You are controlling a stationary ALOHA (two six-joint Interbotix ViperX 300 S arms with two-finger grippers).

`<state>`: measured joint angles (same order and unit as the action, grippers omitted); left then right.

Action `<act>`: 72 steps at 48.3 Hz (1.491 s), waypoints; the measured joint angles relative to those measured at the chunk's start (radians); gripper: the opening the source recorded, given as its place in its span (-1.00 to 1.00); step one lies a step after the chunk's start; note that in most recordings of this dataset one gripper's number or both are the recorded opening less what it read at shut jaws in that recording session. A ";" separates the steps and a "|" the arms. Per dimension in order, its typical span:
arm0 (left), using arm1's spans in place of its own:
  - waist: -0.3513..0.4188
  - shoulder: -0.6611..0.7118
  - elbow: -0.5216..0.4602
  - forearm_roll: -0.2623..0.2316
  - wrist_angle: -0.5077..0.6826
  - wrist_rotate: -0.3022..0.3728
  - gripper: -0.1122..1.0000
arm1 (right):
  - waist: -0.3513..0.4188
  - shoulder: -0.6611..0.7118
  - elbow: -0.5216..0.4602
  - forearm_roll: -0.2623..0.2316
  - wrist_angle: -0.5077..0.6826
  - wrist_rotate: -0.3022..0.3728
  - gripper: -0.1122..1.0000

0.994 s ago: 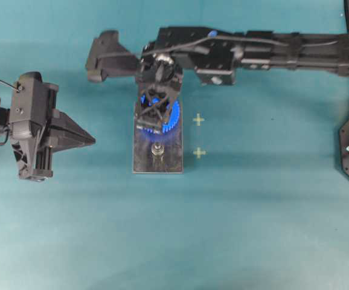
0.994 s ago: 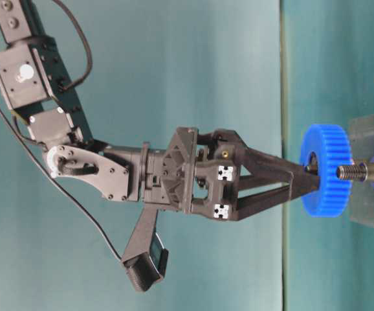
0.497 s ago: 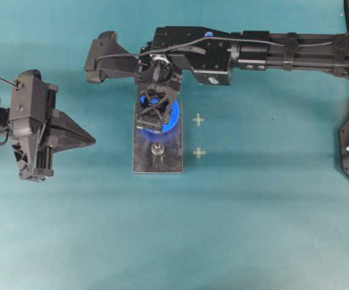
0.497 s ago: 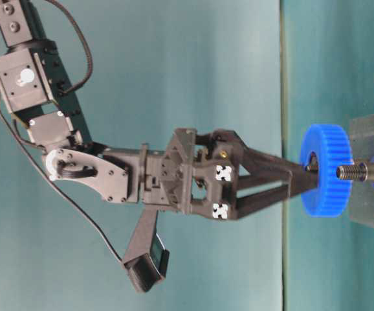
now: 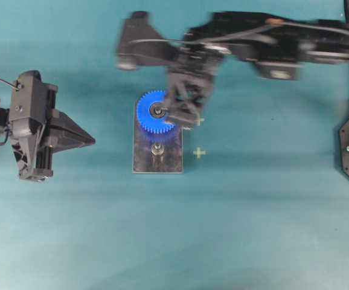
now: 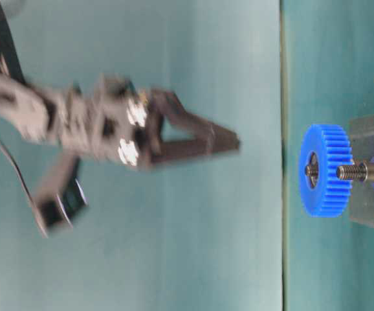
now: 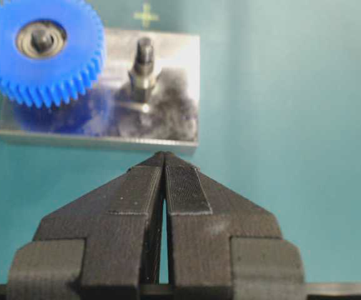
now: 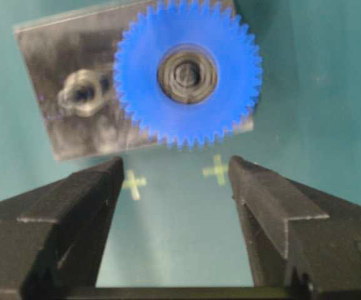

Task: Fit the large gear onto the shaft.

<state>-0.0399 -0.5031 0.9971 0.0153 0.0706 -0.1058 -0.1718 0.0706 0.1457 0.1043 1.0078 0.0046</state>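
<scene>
The large gear point(image 5: 153, 112) is a bright blue toothed wheel with a black-and-silver round hub at its centre, and it sits on one shaft point(image 7: 41, 39) of the dark grey plate point(image 5: 169, 164), the peg's tip showing through the hub. It lies flat, its faces parallel to the plate, its axis along the upright peg, and it overhangs the plate's edge. The other peg point(image 5: 157, 149) stands bare just beside it on the plate. The right gripper point(image 8: 174, 187) hangs clear of the plate, jaws wide apart and empty. The left gripper point(image 7: 164, 181) sits off to the plate's side, jaws pressed together.
</scene>
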 measured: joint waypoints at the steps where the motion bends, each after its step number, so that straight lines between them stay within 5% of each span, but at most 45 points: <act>1: 0.000 0.000 0.000 0.000 0.000 0.000 -0.80 | 0.002 -0.017 0.023 0.002 -0.018 0.000 0.47; 27: 0.002 -0.015 0.026 0.000 -0.080 0.012 -0.80 | 0.031 -0.365 0.528 0.000 -0.437 0.002 0.40; 45: 0.002 -0.015 0.028 0.000 -0.084 0.011 -0.80 | 0.075 -0.374 0.572 0.000 -0.589 0.002 0.40; 72: 0.002 -0.014 0.029 0.000 -0.084 0.012 -0.80 | 0.123 -0.377 0.581 0.000 -0.638 0.002 0.40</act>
<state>-0.0383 -0.5170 1.0262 0.0153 -0.0138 -0.0936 -0.0491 -0.3068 0.7271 0.1043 0.3697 0.0061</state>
